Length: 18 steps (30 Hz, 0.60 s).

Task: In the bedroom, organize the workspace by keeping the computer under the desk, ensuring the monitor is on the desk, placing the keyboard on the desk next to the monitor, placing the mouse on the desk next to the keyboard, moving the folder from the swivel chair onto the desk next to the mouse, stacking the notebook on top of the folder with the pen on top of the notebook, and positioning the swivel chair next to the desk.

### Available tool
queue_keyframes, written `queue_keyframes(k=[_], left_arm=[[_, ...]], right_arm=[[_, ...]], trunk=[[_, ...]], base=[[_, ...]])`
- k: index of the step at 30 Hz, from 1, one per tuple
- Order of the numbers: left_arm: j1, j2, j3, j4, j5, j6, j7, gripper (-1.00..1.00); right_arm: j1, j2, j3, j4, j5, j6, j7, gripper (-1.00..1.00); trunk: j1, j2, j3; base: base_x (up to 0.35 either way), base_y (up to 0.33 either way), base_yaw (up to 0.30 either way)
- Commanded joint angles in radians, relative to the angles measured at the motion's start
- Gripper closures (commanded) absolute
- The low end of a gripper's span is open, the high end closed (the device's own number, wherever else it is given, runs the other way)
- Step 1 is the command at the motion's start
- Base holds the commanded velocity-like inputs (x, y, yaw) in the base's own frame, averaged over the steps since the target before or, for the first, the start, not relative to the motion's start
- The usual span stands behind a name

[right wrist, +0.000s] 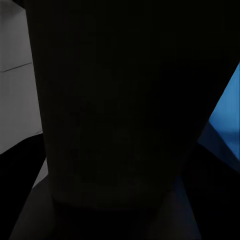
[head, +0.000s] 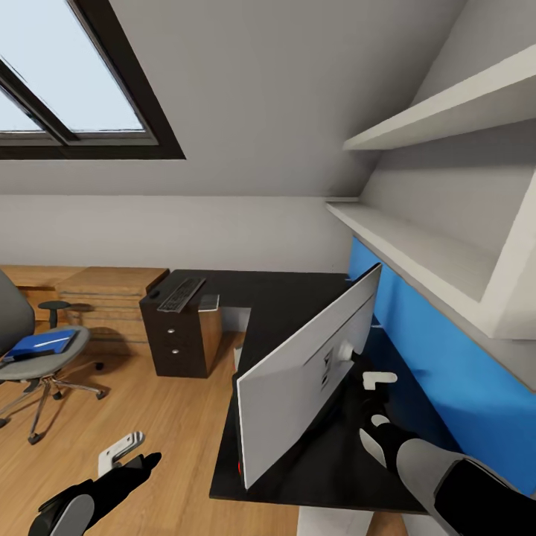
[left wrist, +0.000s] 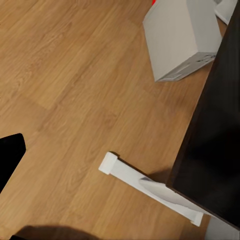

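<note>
My right gripper (head: 376,398) sits just behind the monitor (head: 298,372) at my 1 o'clock on the counter (head: 298,298); I can't tell its jaws. The screen's long axis runs 1-to-7. Left gripper (head: 123,452) hangs open, farther off.

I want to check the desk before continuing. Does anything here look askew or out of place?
Yes. The monitor on the desk is tilted, grey back toward the camera, with the right gripper at its stand. The folder lies on the swivel chair.
</note>
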Motion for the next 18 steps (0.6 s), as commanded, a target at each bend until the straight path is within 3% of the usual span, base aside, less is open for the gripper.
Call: queue_keyframes(k=[1, 9, 18], left_arm=[[-0.001, 0.0, 0.001, -0.002, 0.011, 0.003, 0.009, -1.0], [-0.001, 0.002, 0.003, -0.002, 0.011, 0.003, 0.009, -1.0], [-0.001, 0.002, 0.003, -0.003, 0.011, 0.004, 0.009, -1.0]], right_arm=[[0.0, -0.001, 0.037, 0.011, -0.033, -0.008, -0.007, 1.0], [0.0, -0.001, 0.035, 0.011, -0.035, -0.006, -0.008, 1.0], [0.0, -0.002, 0.034, 0.011, -0.036, -0.003, -0.009, 1.0]], trunk=[[0.001, -0.001, -0.002], [0.001, -0.001, -0.002], [0.001, -0.001, -0.002]], base=[[0.027, -0.014, 0.0], [0.012, -0.004, 0.0], [0.119, -0.081, 0.0]])
